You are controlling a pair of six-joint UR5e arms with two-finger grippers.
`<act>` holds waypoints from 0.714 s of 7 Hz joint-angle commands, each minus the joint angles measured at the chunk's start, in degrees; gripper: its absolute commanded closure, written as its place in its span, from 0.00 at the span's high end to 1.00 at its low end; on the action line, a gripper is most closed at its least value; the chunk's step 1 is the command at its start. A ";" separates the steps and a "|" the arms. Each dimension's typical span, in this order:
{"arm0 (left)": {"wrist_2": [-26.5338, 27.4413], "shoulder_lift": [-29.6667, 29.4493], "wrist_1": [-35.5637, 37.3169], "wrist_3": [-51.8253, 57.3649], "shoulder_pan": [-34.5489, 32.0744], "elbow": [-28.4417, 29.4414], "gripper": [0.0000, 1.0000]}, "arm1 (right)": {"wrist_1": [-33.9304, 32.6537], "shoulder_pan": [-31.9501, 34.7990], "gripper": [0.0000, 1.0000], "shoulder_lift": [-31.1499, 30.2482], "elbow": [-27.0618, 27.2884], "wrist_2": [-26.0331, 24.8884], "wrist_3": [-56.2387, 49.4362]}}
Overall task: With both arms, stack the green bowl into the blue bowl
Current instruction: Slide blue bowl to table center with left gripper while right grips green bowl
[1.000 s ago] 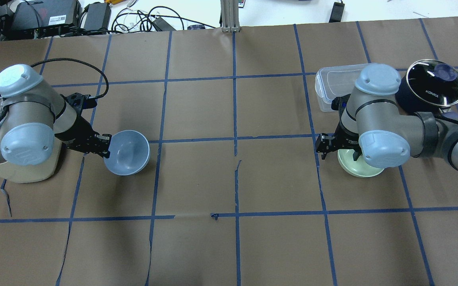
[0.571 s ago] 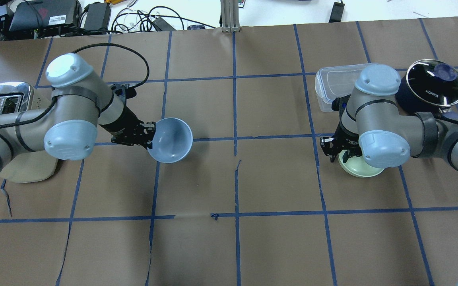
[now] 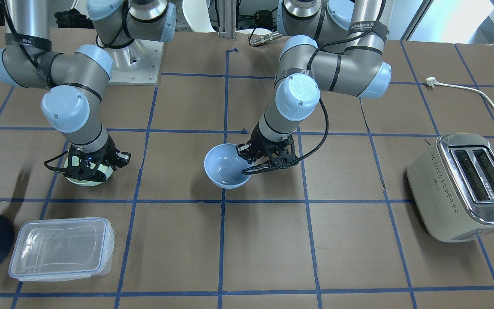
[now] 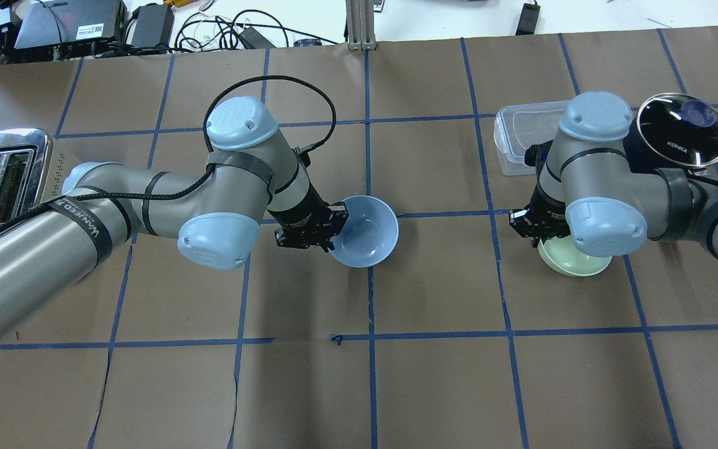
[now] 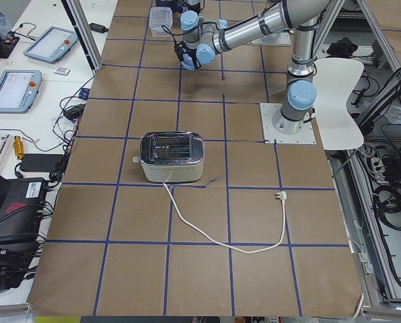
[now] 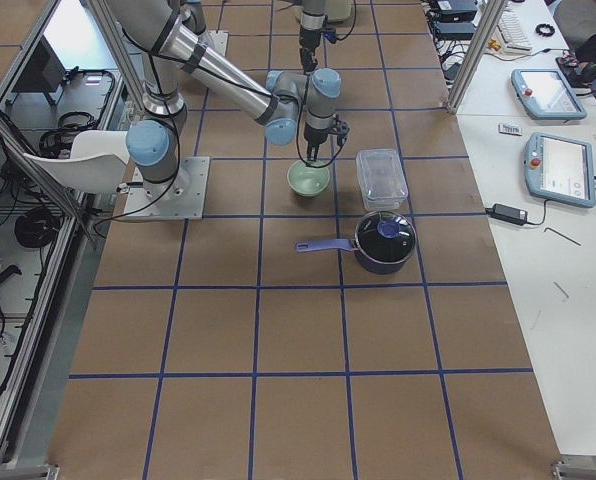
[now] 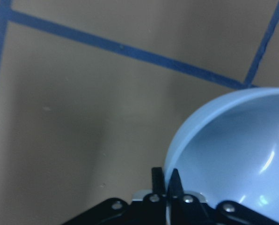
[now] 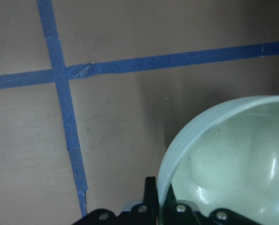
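Note:
The pale blue bowl (image 4: 368,234) hangs tilted near the table's centre line, also seen in the front view (image 3: 225,171). My left gripper (image 4: 333,236) is shut on its rim, and the left wrist view shows the fingers (image 7: 176,178) pinching the blue bowl's wall (image 7: 238,154). The mint-green bowl (image 4: 577,262) sits low at the right, half hidden under my right arm. My right gripper (image 4: 540,236) is shut on its rim, as the right wrist view (image 8: 158,190) shows on the bowl's edge (image 8: 233,154). I cannot tell whether the green bowl touches the table.
A chrome toaster (image 4: 4,181) stands at the far left, its cord (image 3: 487,98) trailing behind. A clear plastic container (image 4: 521,134) and a navy pot with a glass lid (image 4: 677,134) stand just behind the right arm.
My left arm has swung right, carrying the blue bowl from the left side to the centre line. My right gripper has closed on the green bowl's rim and shifted it slightly.

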 commanded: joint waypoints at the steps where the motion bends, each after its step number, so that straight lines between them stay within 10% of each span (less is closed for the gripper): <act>1: -2.54 -1.38 -0.08 -3.23 -2.12 -0.10 0.00 | 4.71 0.00 0.00 -0.50 -4.32 -1.10 0.05; 2: -2.80 -1.99 -0.51 -3.67 -2.47 -0.19 0.00 | 8.57 0.17 0.00 -0.51 -7.30 -0.92 0.74; 3: -2.11 -2.61 -0.25 -2.98 -2.39 -0.19 0.29 | 12.26 0.26 0.00 -0.51 -10.20 -0.49 0.75; 5: 2.51 -2.17 0.19 -2.53 -1.77 1.90 0.49 | 14.84 1.40 0.00 -0.59 -12.78 0.13 4.32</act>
